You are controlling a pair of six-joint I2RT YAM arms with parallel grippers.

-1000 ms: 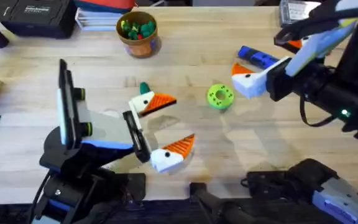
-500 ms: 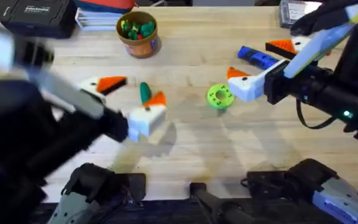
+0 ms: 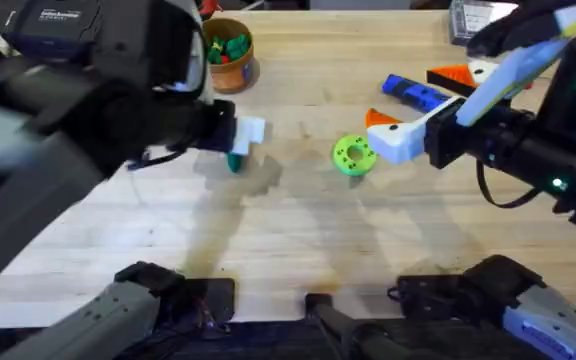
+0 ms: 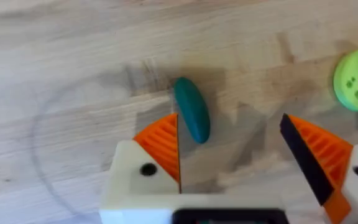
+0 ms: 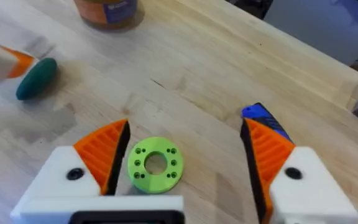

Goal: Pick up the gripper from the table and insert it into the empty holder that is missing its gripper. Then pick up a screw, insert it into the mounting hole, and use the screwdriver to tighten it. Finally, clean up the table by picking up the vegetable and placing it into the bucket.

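The vegetable [image 4: 191,118], a dark green toy cucumber, lies on the table [image 3: 298,230] left of centre. My left gripper [image 4: 232,149] hovers open right over it, and the cucumber sits just inside the gap against one orange fingertip [image 4: 163,144]. From overhead the left gripper [image 3: 240,140] covers most of the vegetable [image 3: 235,161]. My right gripper [image 5: 185,155] hangs open and empty above the table at the right. The blue screwdriver [image 3: 418,92] lies beyond it. The bucket [image 3: 226,50] stands at the back with small coloured pieces inside. The loose gripper part, holder and screw are out of view.
A bright green ring with holes [image 3: 353,155] lies at mid-table, under the right gripper's gap [image 5: 155,164]. Black boxes and books [image 3: 68,25] line the far left edge. The left arm rises large and dark over the left half.
The left arm swung up from the near left and away toward the back, bringing its open gripper over the vegetable. The right arm barely moved.
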